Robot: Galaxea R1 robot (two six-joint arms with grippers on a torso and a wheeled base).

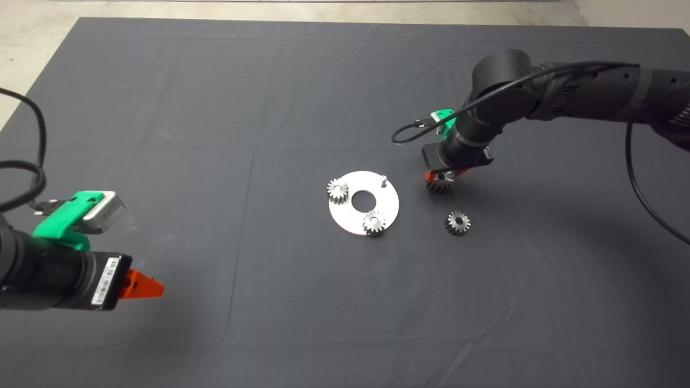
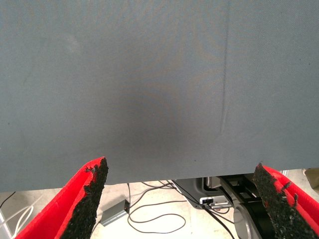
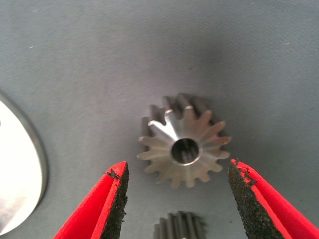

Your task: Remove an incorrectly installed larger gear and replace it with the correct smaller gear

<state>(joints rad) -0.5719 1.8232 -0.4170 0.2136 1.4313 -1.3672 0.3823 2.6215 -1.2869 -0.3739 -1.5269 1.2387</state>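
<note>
1. Dark mat (image 1: 215,108) covers my desk in the head view, with pale floor showing past its far edge. A round metal plate (image 1: 364,203) with a centre hole lies near the middle, carrying two small gears: one (image 1: 337,191) at its left rim, one (image 1: 373,222) at its near rim. A bare pin (image 1: 383,179) stands at the plate's far right. The larger gear (image 1: 439,183) sits on the mat just right of the plate, directly under my right hand (image 1: 443,177). The smaller gear (image 1: 457,222) lies on the mat near it, closer to me and off the plate. My left hand (image 1: 141,285) waits at the lower left edge, well apart from everything.

2. From the left wrist, I see the left hand (image 2: 182,199) spread wide over bare mat, with cables and floor beyond the mat's edge.

3. From the right wrist, the right hand (image 3: 177,199) is spread, its pads (image 3: 118,199) standing clear on either side of the larger gear (image 3: 184,142), touching nothing. The gear lies flat, bore upward. The plate's rim (image 3: 30,164) shows at one side, and the smaller gear's teeth (image 3: 179,226) peek between the fingers.
</note>
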